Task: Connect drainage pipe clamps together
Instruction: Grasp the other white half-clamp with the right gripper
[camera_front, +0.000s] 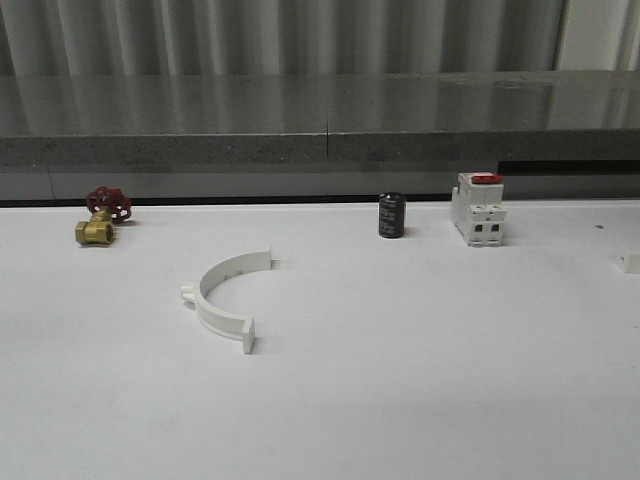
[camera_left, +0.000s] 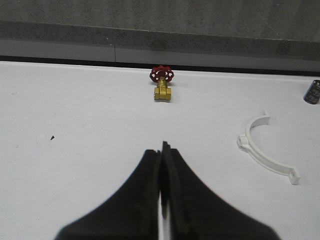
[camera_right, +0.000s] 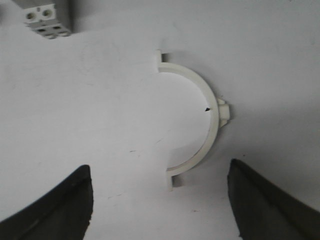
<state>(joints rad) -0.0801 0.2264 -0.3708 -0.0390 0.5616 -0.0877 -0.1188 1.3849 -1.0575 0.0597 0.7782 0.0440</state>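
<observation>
Clamp half (camera_right: 200, 120) lies apparently between the spread right hand (camera_right: 160, 200) fingers.

We note a white table (camera_front: 400, 380) carrying, along its far edge, a brass valve (camera_front: 100, 218) with red handwheel, a dark cylinder (camera_front: 391, 215) and a white breaker (camera_front: 477, 209); nearer lies one white half-ring clamp (camera_front: 228, 295); a second clamp half (camera_right: 200, 120) rests near the breaker.

A brass valve with red handwheel (camera_front: 100, 215), a black cylinder (camera_front: 391, 215) and a white breaker (camera_front: 477, 209) stand along the table's (camera_front: 400, 380) far edge
</observation>
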